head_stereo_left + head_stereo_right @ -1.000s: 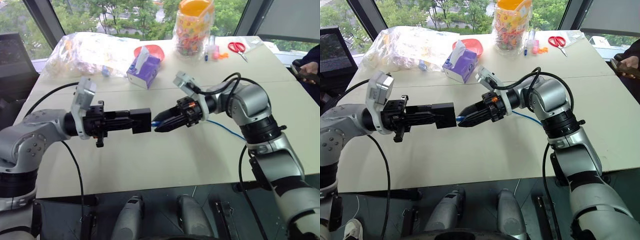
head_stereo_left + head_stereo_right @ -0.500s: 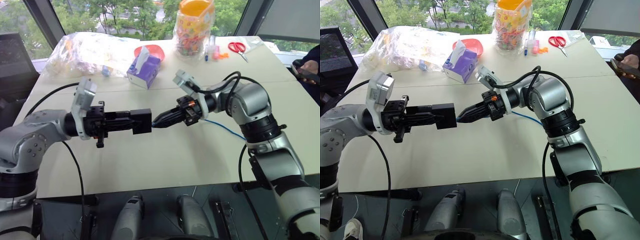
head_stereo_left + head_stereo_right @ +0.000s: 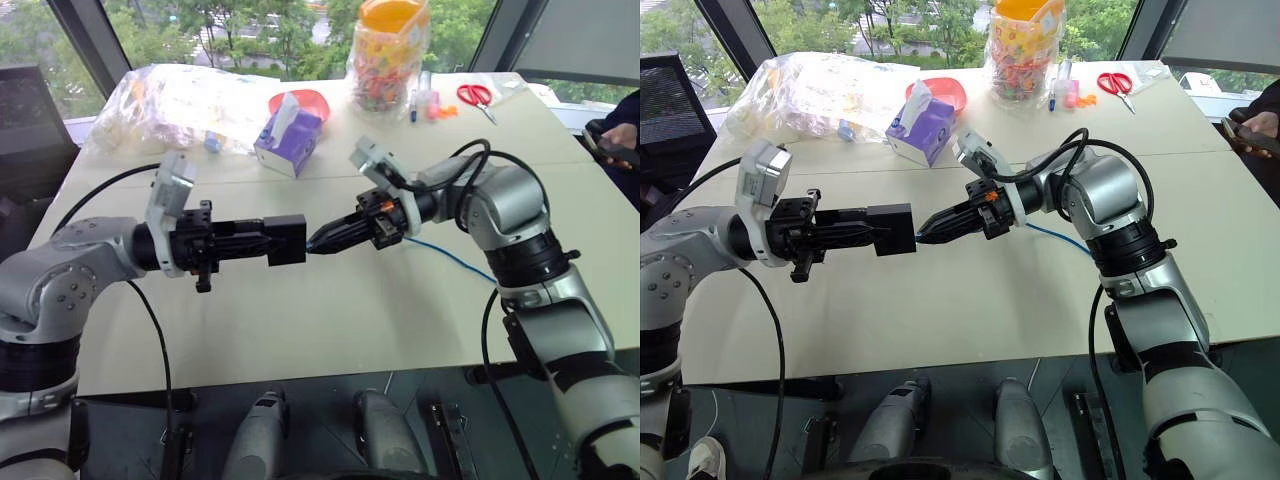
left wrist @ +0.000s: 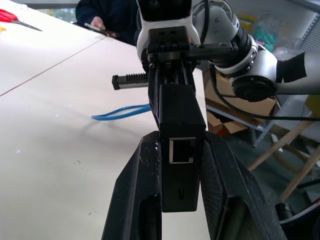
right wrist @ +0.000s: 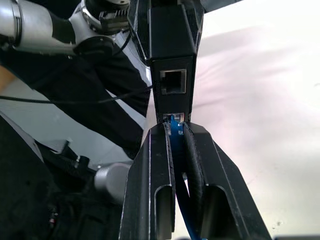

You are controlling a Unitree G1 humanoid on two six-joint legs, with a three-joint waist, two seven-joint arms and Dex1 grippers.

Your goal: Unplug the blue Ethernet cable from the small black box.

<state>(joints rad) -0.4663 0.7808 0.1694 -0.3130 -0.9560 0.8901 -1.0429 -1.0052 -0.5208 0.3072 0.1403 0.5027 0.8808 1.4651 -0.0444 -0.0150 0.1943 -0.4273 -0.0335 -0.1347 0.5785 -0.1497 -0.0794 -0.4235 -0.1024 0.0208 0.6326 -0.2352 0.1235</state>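
- Left eye view: the small black box (image 3: 286, 241) is held in the air above the middle of the pale table (image 3: 330, 320), well clear of the tabletop and about midway between the table's near edge and the clutter at the far side.
- The left gripper (image 3: 262, 242) is clamped on the small black box, one finger on each of its side faces (the left wrist view shows the fingers (image 4: 134, 197) flanking it closely).
- The box's long axis stands upright, across the line of the left gripper; its free end points at the right gripper (image 3: 318, 240).
- The right gripper is pinched closed on the blue Ethernet cable (image 3: 452, 258) right at its plug, fingertips touching the box's end face.
- In the right wrist view the plug (image 5: 173, 120) is seated in the lower port, with an empty port just beside it on the same face.
- The cable trails from behind the right gripper down onto the table towards the robot's right.
- Open room: bare table lies below and in front of both grippers, and to the right up to the table edge.
- At the far side stand a purple tissue box (image 3: 287, 135), a red bowl (image 3: 310, 101), a plastic bag (image 3: 170, 105), a candy jar (image 3: 388, 55) and scissors (image 3: 475, 97), all well apart from the grippers.
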